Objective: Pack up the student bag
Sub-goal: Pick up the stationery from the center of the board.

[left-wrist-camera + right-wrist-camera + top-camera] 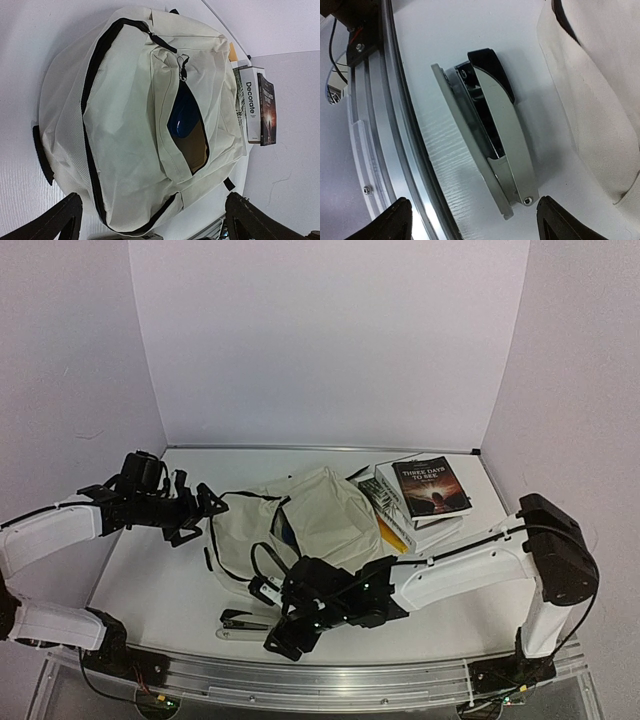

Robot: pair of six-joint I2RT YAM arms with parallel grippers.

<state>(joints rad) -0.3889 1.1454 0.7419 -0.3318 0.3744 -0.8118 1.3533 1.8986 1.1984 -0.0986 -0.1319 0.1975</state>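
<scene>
My right end effector (480, 222) gapes wide and empty above the black-tipped silver metal stapler (490, 145) on the white bench (470, 40). My left end effector (155, 220), also wide, faces the cream fabric backpack (125, 115) lying mid-bench, front pocket (165, 100) unzipped

The top camera sits high behind the 6 o'clock edge of the counter (150, 590), looking down and forward over all of it to the back wall (330, 340). The left wrist camera looks past the left pincer (155, 220), its fingers at 7 and 5 o'clock of the frame, close onto the student bag (125, 110), which fills most of the view, with the books (255, 105) at 3 o'clock. The right wrist camera is nearer still, over the stapler (495, 145) by the front rail (402, 135), with bag cloth at 2 o'clock. The top view shares bag and books with the left wrist and the stapler with the right; the wrist views share only the bag.
</scene>
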